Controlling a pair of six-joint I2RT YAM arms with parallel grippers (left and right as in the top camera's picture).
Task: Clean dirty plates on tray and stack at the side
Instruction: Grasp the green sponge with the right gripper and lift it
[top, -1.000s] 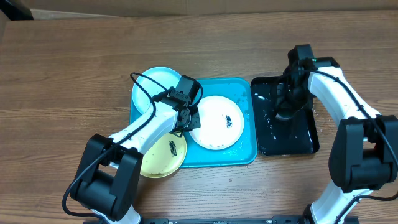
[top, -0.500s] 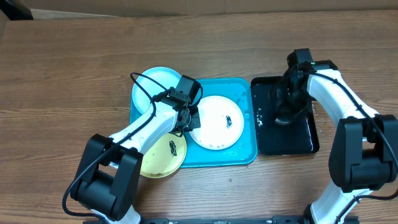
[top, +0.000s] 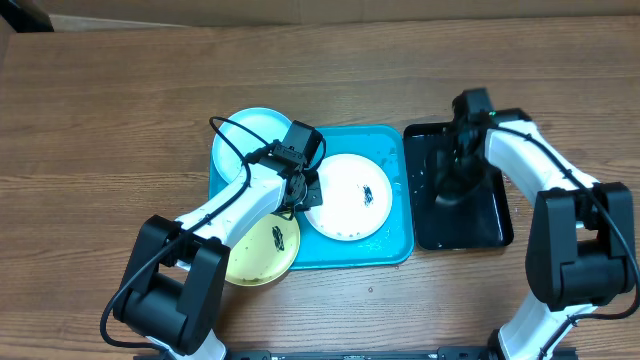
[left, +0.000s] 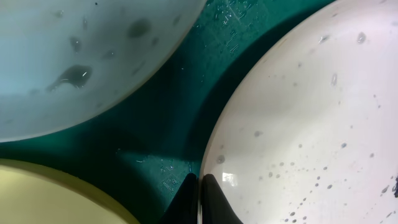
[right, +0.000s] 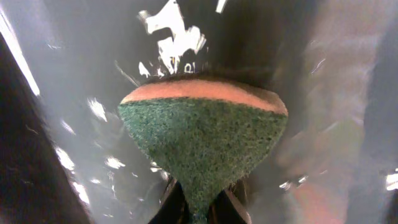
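The turquoise tray (top: 390, 245) holds the white plate (top: 347, 197), which has a dark smear near its middle. The light blue plate (top: 243, 140) lies at the tray's far left corner and the yellow-green plate (top: 262, 252) at its near left, with a dark smear. My left gripper (top: 305, 198) is shut on the white plate's left rim (left: 211, 155); the tray floor (left: 168, 118) shows between the plates. My right gripper (top: 455, 170) is shut on a green scouring sponge (right: 202, 146) with an orange back, over the wet black tray (top: 480, 225).
The black glossy tray stands right of the turquoise tray, wet with water drops. The light blue plate (left: 81, 56) carries grey wet smears in the left wrist view. Bare wood table lies all round. A cardboard edge runs along the far side.
My right gripper has slid a little to the left and toward the near side over the black tray with the sponge. The left arm and the plates have not moved.
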